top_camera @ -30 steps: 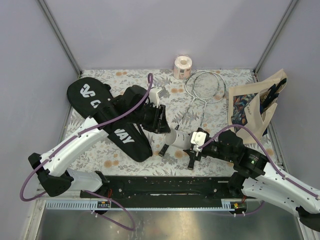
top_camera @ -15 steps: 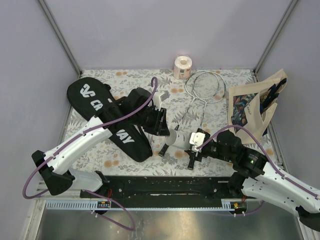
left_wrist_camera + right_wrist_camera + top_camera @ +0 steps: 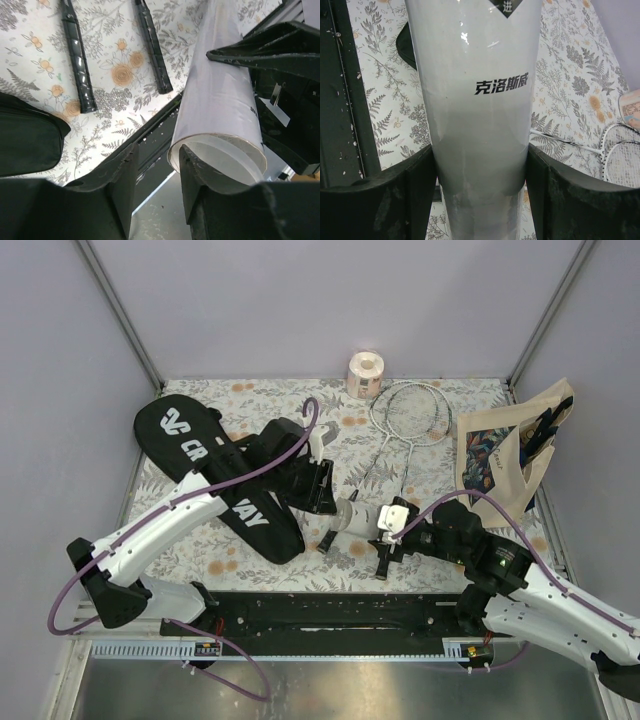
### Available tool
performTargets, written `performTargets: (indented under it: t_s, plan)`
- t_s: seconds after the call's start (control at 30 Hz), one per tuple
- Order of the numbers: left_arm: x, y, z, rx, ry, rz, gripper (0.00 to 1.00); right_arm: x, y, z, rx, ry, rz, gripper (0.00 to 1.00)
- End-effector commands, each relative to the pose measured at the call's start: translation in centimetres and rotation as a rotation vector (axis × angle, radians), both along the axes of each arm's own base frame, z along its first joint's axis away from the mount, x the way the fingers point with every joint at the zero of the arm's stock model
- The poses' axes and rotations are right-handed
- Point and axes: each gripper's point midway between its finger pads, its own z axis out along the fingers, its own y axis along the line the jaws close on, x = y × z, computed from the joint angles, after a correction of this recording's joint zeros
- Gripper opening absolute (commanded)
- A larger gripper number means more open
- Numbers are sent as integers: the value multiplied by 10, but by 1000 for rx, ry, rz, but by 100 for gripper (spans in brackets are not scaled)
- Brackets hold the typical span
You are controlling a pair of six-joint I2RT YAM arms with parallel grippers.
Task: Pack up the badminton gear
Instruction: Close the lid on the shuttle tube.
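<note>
Left jaws nearer tube (image 3: 475,140) end | tube between right jaws (clamped)

place: lab test cell | signs: lilac walls (image 3: 330,300), metal corner posts (image 3: 120,315) (arms (image 3: 160,525) bolted to table (image 3: 260,400))

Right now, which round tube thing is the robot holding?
The white tube, gripped between the right gripper's fingers. The small pinkish paper roll stands alone at the back.
</note>
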Motion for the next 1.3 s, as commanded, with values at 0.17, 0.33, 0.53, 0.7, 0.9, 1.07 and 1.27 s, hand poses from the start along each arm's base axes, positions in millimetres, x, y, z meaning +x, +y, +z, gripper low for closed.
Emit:
performTargets:
  t_s: [0.17,0.33,0.53,0.7,0.9,1.07,1.27]
  plan:
    - [9,-15,64,-208,-148,17,45,-3,15,42,125,-75,63,39]
    - [8,-19,54,-187,-110,5,42,-2,15,44,134,-70,52,39]
    - [9,-12,54,-171,-127,30,40,1,14,45,141,-75,28,39]
    - [9,-8,50,-156,-142,38,40,2,15,48,159,-69,22,39]
    - [7,-7,44,-156,-134,39,39,2,17,52,183,-68,21,38]
    - [4,-6,49,-197,-153,45,40,4,18,57,216,-67,5,38]
    - [-1,-6,46,-218,-140,55,42,16,17,62,243,-58,-67,38]
